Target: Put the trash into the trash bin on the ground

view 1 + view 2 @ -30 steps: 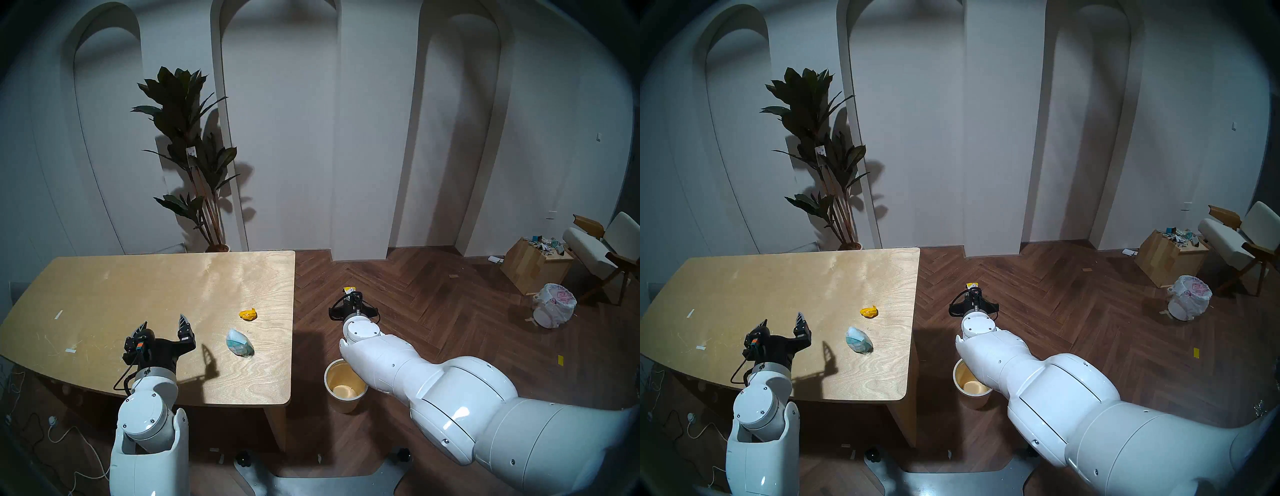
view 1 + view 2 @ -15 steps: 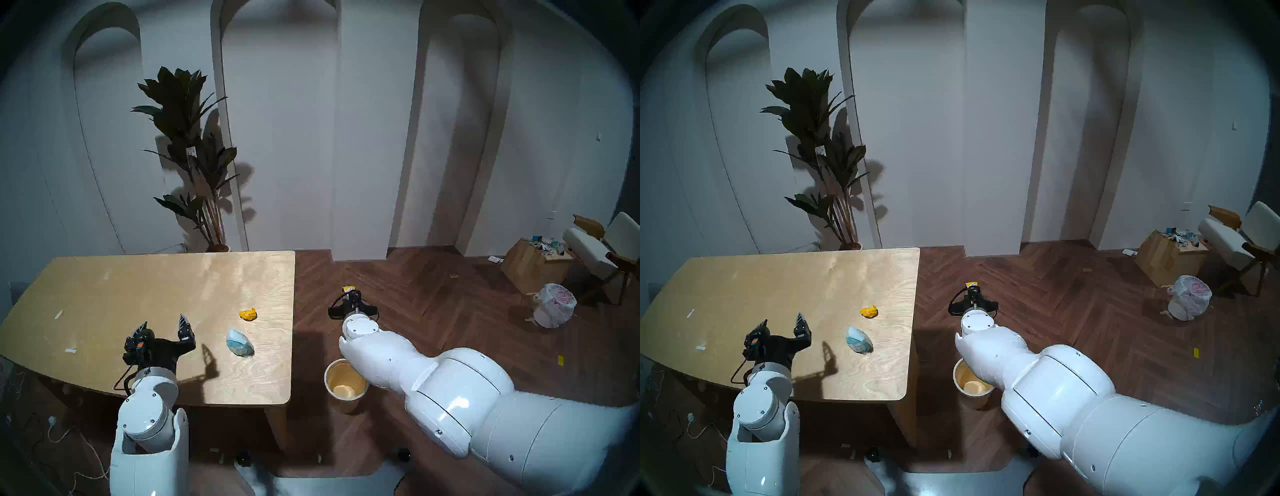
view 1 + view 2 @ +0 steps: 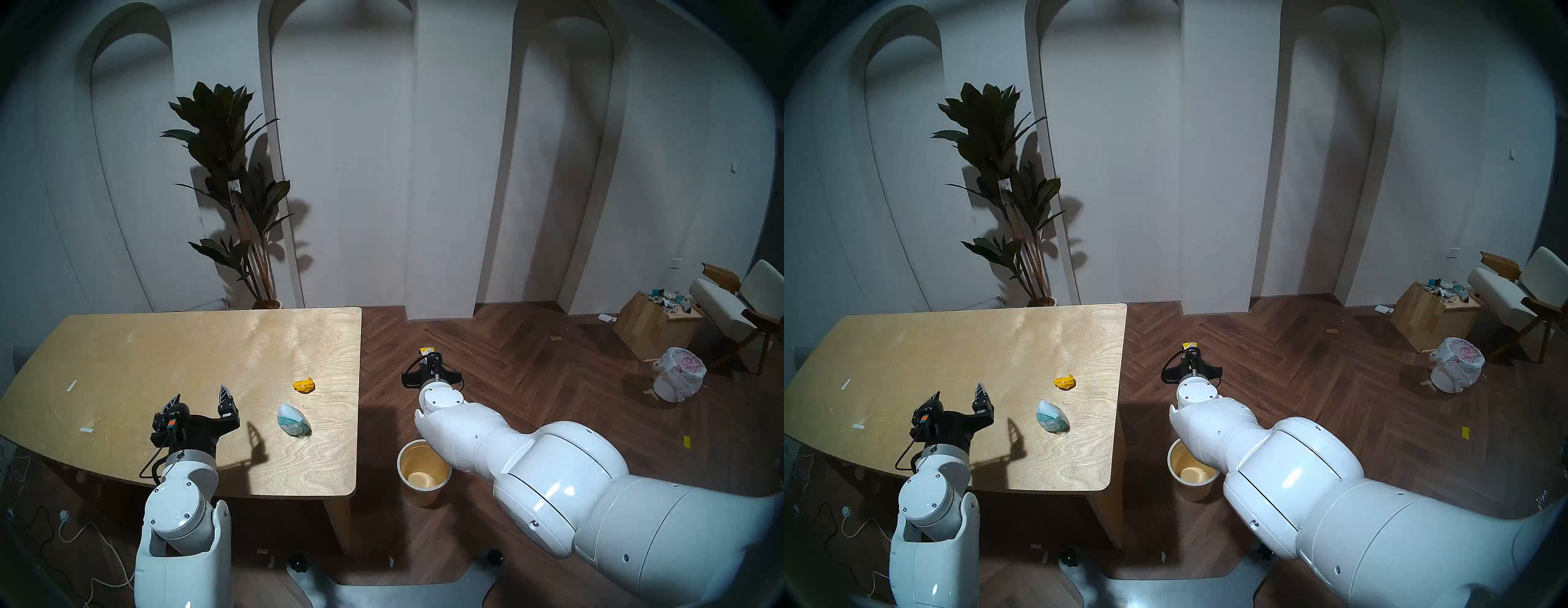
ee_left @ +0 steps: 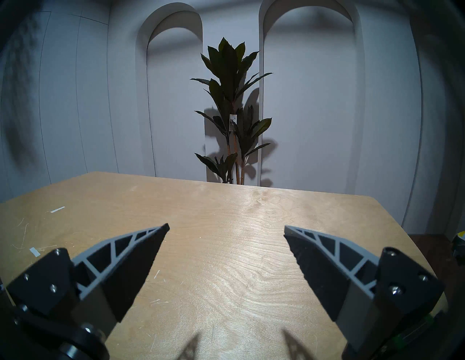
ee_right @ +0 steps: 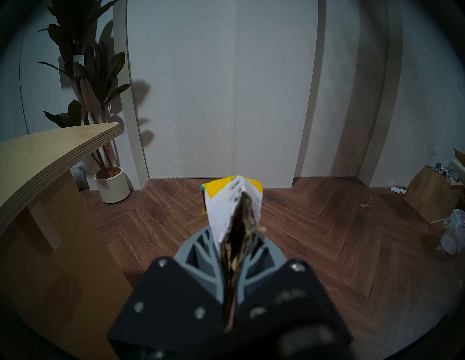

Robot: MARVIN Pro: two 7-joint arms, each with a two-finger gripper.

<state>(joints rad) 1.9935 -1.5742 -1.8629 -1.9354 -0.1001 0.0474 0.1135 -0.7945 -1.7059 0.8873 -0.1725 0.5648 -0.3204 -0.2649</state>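
Two tools, right tool (image 5: 232,241) pinching carton (image 5: 230,203) beyond trash bin (image 3: 423,470), left tool (image 4: 226,227) spread wide, empty.

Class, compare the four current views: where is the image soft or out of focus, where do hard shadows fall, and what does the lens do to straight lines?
Right wrist view: the right gripper body and near end of the white-and-yellow carton are blurred. Left wrist view: the left gripper casts crisp finger shadows on the table. Both head views: dark rim, bowed arches, sharp shadow behind the plant.
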